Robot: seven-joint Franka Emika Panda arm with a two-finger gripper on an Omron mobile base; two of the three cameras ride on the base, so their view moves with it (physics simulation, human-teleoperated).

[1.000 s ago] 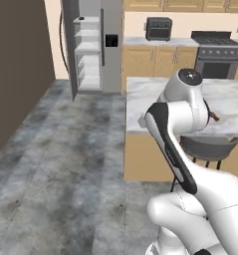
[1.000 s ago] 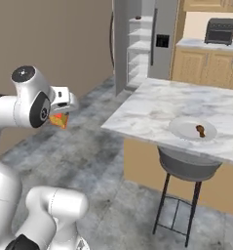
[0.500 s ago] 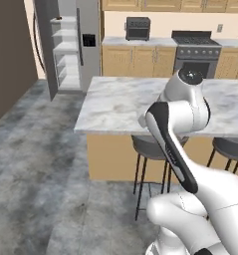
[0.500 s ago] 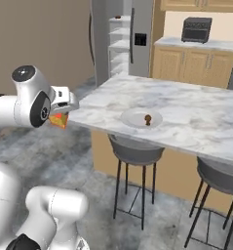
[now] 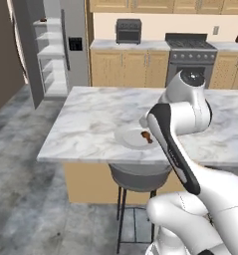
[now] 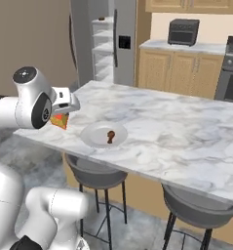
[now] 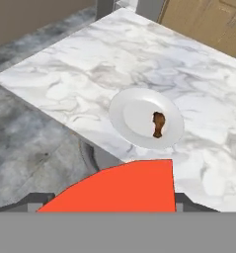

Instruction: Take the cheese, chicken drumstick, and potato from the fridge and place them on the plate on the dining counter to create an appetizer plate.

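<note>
Hanging at the near edge of the dining counter [image 6: 152, 127], the gripper [image 6: 60, 116] has its jaws clamped around the cheese [image 6: 60, 120], and from the right base view you can see the orange wedge tucked under the white hand, against the marble tabletop. Look down the hand camera and the red rind face of that cheese [image 7: 120, 188] spreads wide across the bottom, sitting between the jaws. Out ahead of it lies the plate [image 7: 134, 111], round and pale, resting flat on the veined tabletop close to the near edge. On the plate sits 1 piece already, the chicken drumstick [image 7: 158, 123], small and dark brown, lying right of the plate's centre in the hand view. From the left base view the plate [image 5: 130, 137] peeks out beside the white arm, with the drumstick [image 5: 147, 136] at its right side, next to the arm's dark-striped link. Under the counter edge stands a grey stool [image 6: 92, 174], with a 2nd stool [image 6: 196, 205] further along. Back across the room the fridge [image 5: 53, 47] stands with its door swung wide, white shelves showing, black dispenser panel on the other door. Behind, the wall counter carries a dark toaster oven [image 6: 183, 31] beside the stove [image 5: 190, 55].
</note>
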